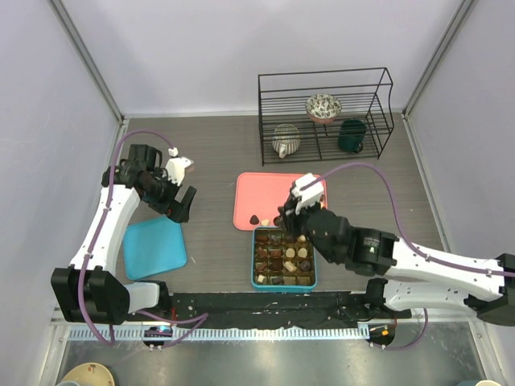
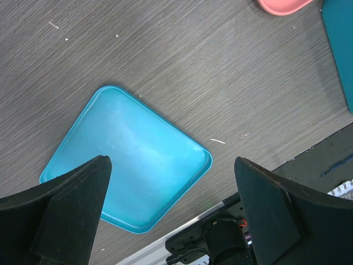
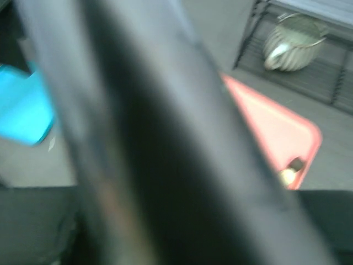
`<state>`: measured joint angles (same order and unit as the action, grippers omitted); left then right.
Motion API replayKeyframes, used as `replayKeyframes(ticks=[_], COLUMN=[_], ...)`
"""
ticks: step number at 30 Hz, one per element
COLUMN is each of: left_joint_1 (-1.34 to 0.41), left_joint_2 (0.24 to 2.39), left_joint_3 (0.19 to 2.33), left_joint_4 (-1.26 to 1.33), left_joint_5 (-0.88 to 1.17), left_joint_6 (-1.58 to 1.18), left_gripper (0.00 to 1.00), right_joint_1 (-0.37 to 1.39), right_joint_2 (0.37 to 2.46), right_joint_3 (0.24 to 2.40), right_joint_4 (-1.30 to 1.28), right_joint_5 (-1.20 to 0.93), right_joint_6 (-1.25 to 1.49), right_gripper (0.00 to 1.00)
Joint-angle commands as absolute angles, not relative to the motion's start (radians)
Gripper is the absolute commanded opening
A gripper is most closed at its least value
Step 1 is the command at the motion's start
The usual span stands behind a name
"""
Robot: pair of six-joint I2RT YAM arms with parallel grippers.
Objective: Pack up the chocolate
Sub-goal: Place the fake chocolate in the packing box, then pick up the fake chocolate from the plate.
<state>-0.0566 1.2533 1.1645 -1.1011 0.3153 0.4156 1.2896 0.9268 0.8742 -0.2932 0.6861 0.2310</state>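
Observation:
Several small chocolates, dark, mid brown and cream, fill the brown compartments of the teal box (image 1: pixel 284 279). Two loose pieces (image 1: pixel 259 219) lie on the near left corner of the pink tray (image 1: pixel 269 189). Two others show in the right wrist view (image 3: pixel 290 170) at the tray's right edge. My right gripper (image 1: pixel 283 214) hovers at the tray's near edge, just above the box's far rim. Its wrist view is blurred by a dark finger, so its jaws cannot be read. My left gripper (image 1: pixel 183 206) is open and empty above the table, over the teal lid (image 2: pixel 127 165).
The teal lid (image 1: pixel 154 248) lies flat at the near left. A black wire rack (image 1: pixel 325 112) at the back holds a patterned bowl (image 1: pixel 323 105), a striped teapot (image 1: pixel 286 141) and a dark green mug (image 1: pixel 351 135). The black base rail (image 1: pixel 265 304) runs along the near edge.

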Motion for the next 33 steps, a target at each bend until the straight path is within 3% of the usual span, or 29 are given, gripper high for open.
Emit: replayKeyframes(ticks=[1,10,33], left_joint_1=[-0.051,-0.051,-0.051], left_joint_2=[1.232,1.224,1.241], left_joint_3=[1.181,1.181,1.175], left_joint_4=[-1.108,-1.115,-1.117], left_joint_5=[0.339,0.319,0.310], left_joint_6=[0.400,0.420,0.454], left_gripper=[1.00,1.00,1.00], right_joint_1=[1.091,0.776,0.707], right_joint_2=[0.992,1.227,1.335], right_joint_3=[0.928,0.928,0.845], right_joint_4=[-0.117,0.084,0.202], right_joint_5=[0.622,0.419,0.313], right_joint_6=[0.126,0.129,0.163], right_gripper=[0.29,0.29,0.47])
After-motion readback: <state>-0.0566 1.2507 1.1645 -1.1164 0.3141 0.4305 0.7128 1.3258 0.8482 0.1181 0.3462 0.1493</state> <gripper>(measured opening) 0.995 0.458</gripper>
